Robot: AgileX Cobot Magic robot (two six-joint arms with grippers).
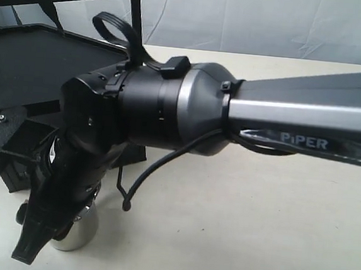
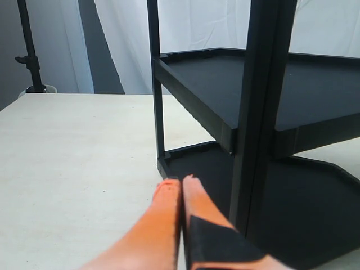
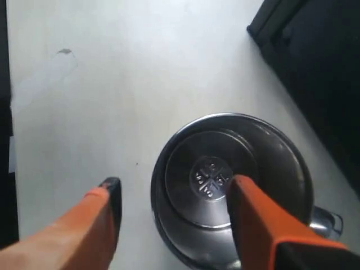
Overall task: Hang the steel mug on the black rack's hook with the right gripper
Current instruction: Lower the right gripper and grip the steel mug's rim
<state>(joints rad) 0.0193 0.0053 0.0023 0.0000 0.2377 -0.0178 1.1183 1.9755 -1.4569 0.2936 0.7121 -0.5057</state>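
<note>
The steel mug (image 1: 81, 230) stands on the pale table just in front of the black rack (image 1: 35, 59). My right gripper (image 1: 59, 216) hangs over it from the PiPER arm, its fingers hidden by the wrist in the exterior view. In the right wrist view I look straight down on the mug (image 3: 214, 174), with its handle (image 3: 327, 223) at the side. The right gripper (image 3: 174, 184) is open: one orange finger (image 3: 259, 225) is over the mug's round middle, the other (image 3: 95, 225) outside its wall. The left gripper (image 2: 181, 181) is shut and empty beside the rack's lower tray (image 2: 202, 160).
The thick right arm (image 1: 295, 120) crosses the table from the right, with a black cable (image 1: 159, 165) looping below it. A rack post (image 2: 259, 112) stands close to the left gripper. A dark stand (image 2: 31, 56) and white curtain are behind the table.
</note>
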